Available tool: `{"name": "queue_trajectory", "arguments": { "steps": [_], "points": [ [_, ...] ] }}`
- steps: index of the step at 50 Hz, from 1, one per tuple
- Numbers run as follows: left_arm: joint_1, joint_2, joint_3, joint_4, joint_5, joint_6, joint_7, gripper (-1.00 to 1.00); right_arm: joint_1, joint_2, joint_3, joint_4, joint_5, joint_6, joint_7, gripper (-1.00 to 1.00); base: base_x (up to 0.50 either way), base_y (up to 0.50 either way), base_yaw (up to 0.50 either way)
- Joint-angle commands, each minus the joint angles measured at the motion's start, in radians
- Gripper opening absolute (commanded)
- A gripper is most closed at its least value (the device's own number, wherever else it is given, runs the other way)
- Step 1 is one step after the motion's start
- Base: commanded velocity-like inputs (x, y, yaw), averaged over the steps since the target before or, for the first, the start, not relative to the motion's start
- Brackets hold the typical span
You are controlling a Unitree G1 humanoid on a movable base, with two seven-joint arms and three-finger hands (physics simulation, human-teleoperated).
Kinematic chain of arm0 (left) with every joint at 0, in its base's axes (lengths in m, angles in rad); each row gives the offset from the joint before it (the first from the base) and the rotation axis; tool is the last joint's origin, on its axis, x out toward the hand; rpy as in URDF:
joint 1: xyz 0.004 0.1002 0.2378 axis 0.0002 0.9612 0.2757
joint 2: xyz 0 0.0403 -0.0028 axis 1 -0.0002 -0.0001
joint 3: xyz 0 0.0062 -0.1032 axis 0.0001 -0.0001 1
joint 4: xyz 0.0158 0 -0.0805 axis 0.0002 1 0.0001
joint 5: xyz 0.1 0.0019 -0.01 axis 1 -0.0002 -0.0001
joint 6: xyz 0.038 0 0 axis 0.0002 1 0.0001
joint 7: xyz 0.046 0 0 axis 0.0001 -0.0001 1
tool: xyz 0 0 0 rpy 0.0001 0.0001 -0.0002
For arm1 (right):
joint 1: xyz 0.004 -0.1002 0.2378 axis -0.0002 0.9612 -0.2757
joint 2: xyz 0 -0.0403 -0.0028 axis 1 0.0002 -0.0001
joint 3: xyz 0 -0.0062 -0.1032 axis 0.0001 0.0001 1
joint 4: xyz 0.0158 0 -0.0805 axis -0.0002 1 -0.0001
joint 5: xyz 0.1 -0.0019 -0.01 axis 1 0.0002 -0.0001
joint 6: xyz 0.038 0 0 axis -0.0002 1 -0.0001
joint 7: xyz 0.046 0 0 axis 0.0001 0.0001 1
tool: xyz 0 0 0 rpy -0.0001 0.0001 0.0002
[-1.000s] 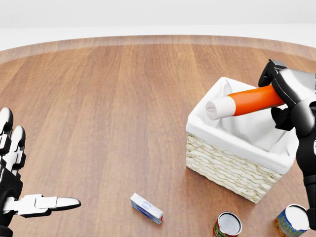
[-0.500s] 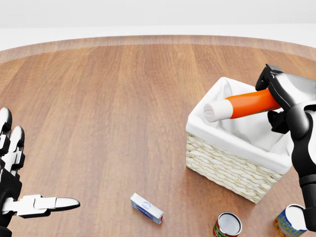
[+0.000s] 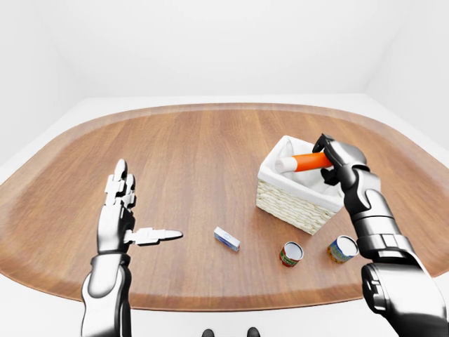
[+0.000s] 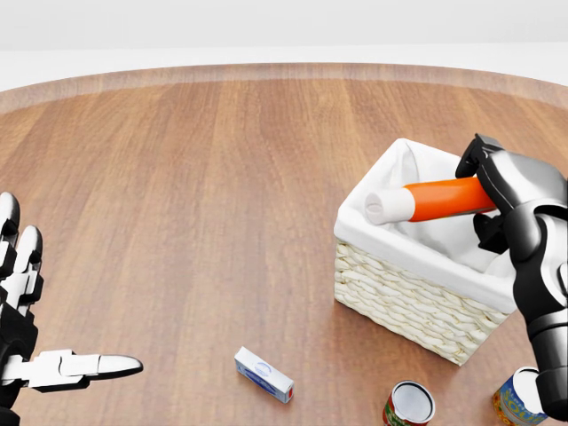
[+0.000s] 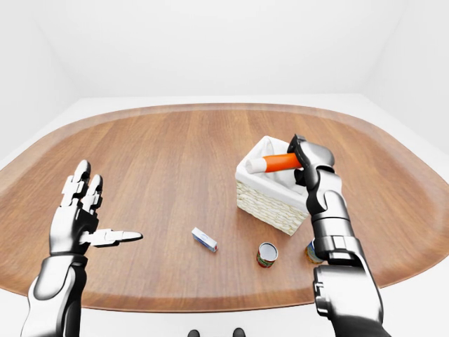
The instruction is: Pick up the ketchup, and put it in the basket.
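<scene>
The ketchup (image 4: 426,201) is an orange bottle with a white cap, lying almost level over the wicker basket (image 4: 410,293), cap end to the left in the head view. My right hand (image 4: 493,188) is shut on its orange end, over the basket's right side. The basket has a white cloth lining (image 4: 444,240) and stands at the right of the wooden table (image 4: 195,177). My left hand (image 4: 22,328) is at the lower left edge of the head view, fingers spread and empty, far from the basket.
A small white and blue box (image 4: 264,374) lies on the table below and left of the basket. Two opened cans (image 4: 408,404) (image 4: 525,398) stand near the bottom edge, under the basket's right half. The table's rounded edge shows in the left-eye view.
My right hand has lowered the ketchup slightly toward the basket and shifted a little left. The left hand has stayed in place.
</scene>
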Motion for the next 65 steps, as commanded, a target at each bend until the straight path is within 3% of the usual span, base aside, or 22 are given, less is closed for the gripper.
{"name": "queue_trajectory", "arguments": {
  "steps": [1,30,31,32,65],
  "points": [
    [-0.002,0.000,-0.001,0.005,0.002,0.000,0.001,1.00,-0.010,0.000,-0.005,0.040,0.046,0.000,-0.049,-1.00,0.00,0.00,0.00],
    [-0.002,0.003,-0.004,0.013,0.004,0.000,0.001,1.00,-0.024,-0.001,0.003,0.100,0.061,0.000,-0.082,-1.00,0.00,0.00,0.00],
    [-0.003,0.003,-0.004,0.013,0.004,0.000,0.000,1.00,-0.025,-0.001,0.002,0.091,0.063,0.000,-0.078,-0.29,0.00,0.00,0.00],
    [-0.003,0.003,-0.004,0.016,0.005,0.000,0.000,1.00,-0.028,0.000,0.000,0.085,0.069,0.000,-0.072,1.00,0.00,0.00,0.00],
    [-0.001,0.002,-0.002,0.006,0.006,0.000,-0.003,1.00,-0.022,0.004,0.006,0.086,0.070,0.000,-0.081,1.00,0.00,0.00,0.00]
  ]
}}
